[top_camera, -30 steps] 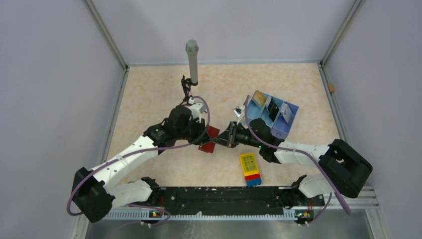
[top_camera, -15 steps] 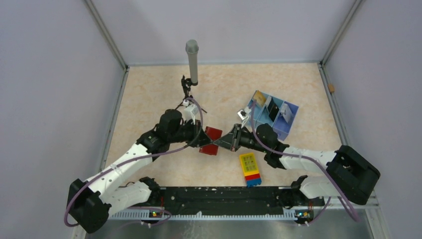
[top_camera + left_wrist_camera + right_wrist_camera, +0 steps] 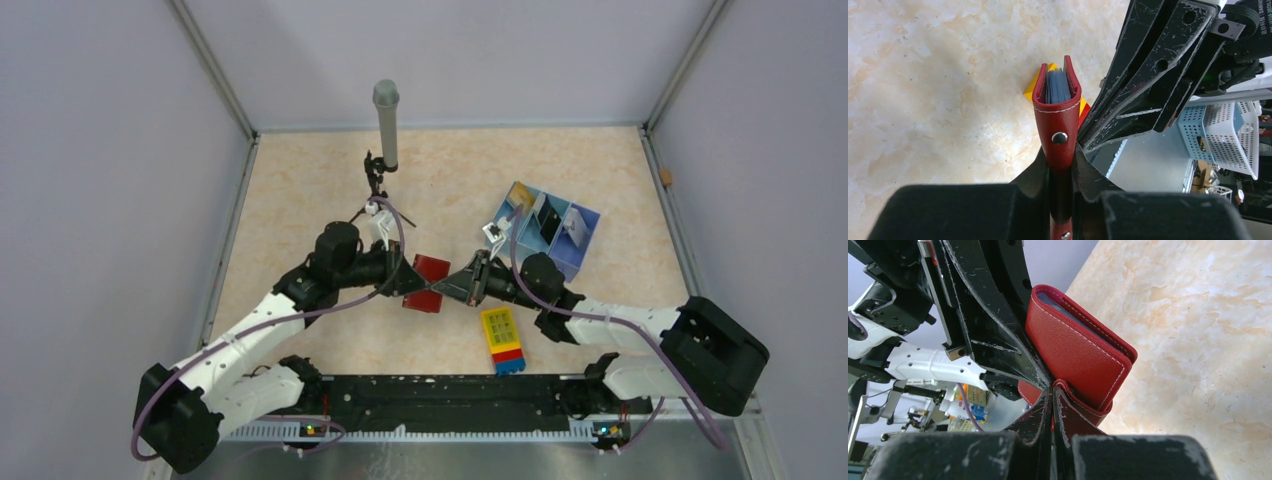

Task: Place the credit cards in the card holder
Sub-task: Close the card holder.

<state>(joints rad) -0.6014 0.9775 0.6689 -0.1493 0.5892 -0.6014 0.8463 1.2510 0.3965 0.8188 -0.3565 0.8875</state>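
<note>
Pale marbled tabletop (image 3: 300,190) enclosed by grey walls on three sides, arm bases at the near edge. The left gripper (image 3: 1060,162) is clamped on the spine end of the card holder (image 3: 1058,120), which stands on edge, folded, with its blue-grey pockets showing between the red covers. The right gripper (image 3: 1052,395) meets it from the opposite side, jaws fully closed and pinching the closure tab (image 3: 1083,407). In the overhead view the card holder (image 3: 428,272) sits between the two grippers, near the table's middle.

The credit cards (image 3: 548,222) stand in the compartments of the light-blue tray (image 3: 590,222), just behind the right wrist. A yellow, red and blue block (image 3: 503,338) lies near the right forearm, towards the bases. A grey cylinder on a stand (image 3: 386,125) rises behind the left wrist. Bare surface lies to the left of and beyond the card holder.

Compared with one second ago, the left wrist has drawn back leftward and the right gripper has risen slightly; the card holder has barely moved.
</note>
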